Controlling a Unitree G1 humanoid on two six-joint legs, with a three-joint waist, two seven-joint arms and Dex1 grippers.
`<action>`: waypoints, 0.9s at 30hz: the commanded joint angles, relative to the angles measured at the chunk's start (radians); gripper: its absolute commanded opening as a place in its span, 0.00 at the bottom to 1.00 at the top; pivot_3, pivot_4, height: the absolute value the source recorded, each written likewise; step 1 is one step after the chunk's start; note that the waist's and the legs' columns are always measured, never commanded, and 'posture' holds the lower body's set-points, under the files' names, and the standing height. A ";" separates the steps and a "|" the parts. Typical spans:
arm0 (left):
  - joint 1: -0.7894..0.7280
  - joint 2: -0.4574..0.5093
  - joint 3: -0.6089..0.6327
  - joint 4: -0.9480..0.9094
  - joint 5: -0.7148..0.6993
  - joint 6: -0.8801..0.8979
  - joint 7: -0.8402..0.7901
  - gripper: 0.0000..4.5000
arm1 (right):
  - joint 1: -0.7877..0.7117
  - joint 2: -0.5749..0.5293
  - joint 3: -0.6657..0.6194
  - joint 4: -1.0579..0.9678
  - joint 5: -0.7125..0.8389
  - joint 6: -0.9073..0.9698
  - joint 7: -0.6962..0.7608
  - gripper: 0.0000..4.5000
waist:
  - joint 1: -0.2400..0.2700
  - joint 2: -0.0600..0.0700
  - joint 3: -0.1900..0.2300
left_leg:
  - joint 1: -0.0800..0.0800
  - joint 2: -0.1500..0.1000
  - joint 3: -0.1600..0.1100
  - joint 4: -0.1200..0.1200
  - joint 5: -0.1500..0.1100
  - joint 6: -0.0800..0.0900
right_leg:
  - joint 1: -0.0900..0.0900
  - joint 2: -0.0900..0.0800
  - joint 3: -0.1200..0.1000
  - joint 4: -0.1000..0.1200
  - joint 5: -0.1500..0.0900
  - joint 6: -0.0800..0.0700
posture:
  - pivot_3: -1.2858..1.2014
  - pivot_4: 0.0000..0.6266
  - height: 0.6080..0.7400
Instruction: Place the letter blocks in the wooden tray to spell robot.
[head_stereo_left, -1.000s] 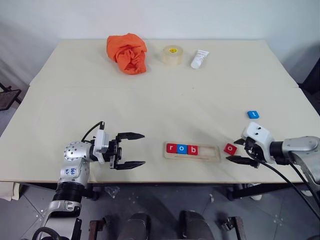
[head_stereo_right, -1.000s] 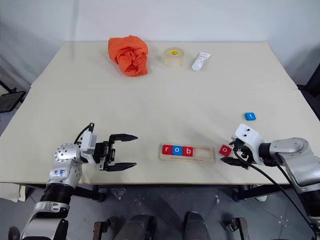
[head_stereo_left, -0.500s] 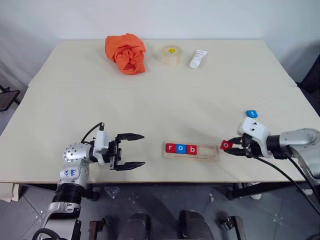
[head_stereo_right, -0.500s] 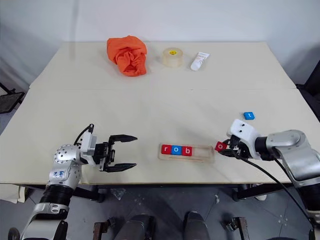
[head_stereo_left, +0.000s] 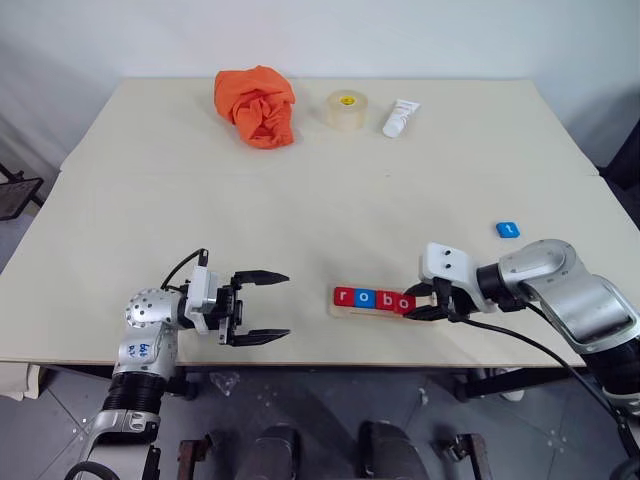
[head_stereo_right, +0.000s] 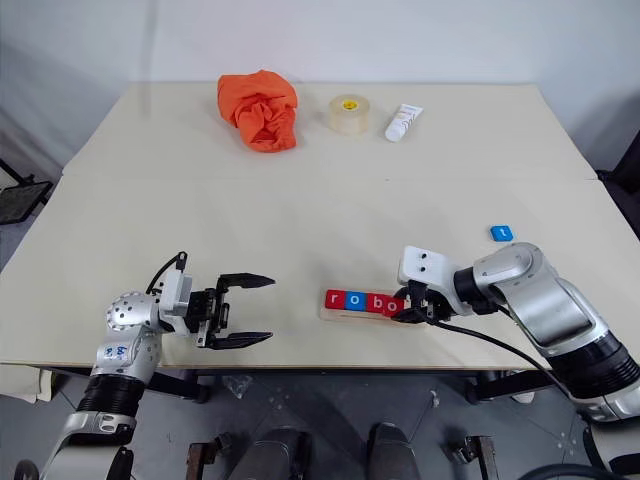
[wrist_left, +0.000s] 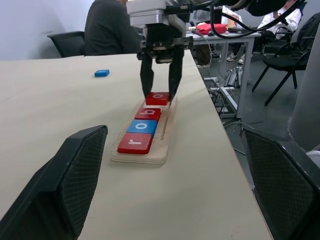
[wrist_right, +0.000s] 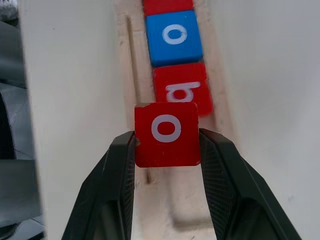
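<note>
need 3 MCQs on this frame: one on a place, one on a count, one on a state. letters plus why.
1. Where does the blue t block lie?
A. on the table, apart from the wooden tray
B. in the wooden tray
C. on the orange cloth

2. How many blocks already lie flat in the wooden tray?
A. one
B. three
C. five

3. What is the state of the right gripper?
A. open and empty
B. shut on the tape roll
C. shut on the red o block

Answers:
1 A: the head view shows it alone on the table, off to the robot's right of the tray.
2 B: the red r block, blue o block and red b block sit in a row.
3 C: the right wrist view shows the red o block pinched between both fingers over the tray, next to the b.
</note>
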 joint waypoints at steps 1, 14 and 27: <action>0.020 0.011 0.011 -0.050 -0.012 -0.005 0.015 1.00 | -0.025 0.010 0.001 0.025 -0.022 -0.042 0.024 0.32 | 0.000 0.000 0.000 | 0.000 0.000 0.000 0.000 0.000 0.000 | 0.000 0.000 0.000 0.000 0.000 0.000 | 0.52 0.24 1.00; 0.055 0.008 0.009 -0.086 -0.016 0.002 0.047 1.00 | -0.025 0.003 -0.018 0.064 -0.043 -0.082 0.058 0.32 | 0.000 0.000 0.000 | 0.000 0.000 0.000 0.000 0.000 0.000 | 0.000 0.000 0.000 0.000 0.000 0.000 | 0.52 0.24 1.00; 0.049 0.008 0.010 -0.074 -0.015 -0.002 0.046 1.00 | -0.045 0.037 -0.008 0.093 -0.074 -0.111 0.054 0.63 | 0.000 0.000 0.000 | 0.000 0.000 0.000 0.000 0.000 0.000 | 0.000 0.000 -0.001 0.000 0.000 0.000 | 0.52 0.24 1.00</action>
